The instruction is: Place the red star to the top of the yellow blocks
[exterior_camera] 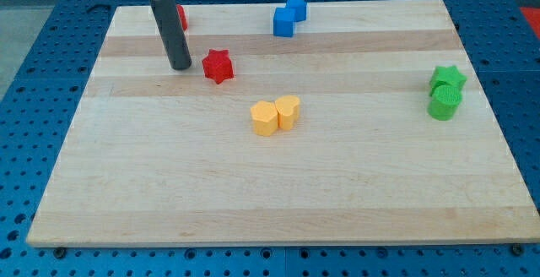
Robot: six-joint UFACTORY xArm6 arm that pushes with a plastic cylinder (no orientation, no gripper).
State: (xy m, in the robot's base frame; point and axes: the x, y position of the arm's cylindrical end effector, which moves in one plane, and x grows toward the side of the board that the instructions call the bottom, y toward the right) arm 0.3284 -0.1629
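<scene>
The red star (pixel 218 66) lies on the wooden board at the upper left. My tip (pixel 180 66) stands just to the star's left, a small gap between them. Two yellow blocks sit touching near the middle: a hexagon-like one (pixel 264 118) on the left and a heart-like one (pixel 288 111) on the right. They lie below and to the right of the red star.
A second red block (pixel 181 17) is partly hidden behind the rod at the view's top left. Two blue blocks (pixel 288 17) sit together at the top centre. A green star (pixel 448 80) and a green cylinder (pixel 444 103) sit at the right edge.
</scene>
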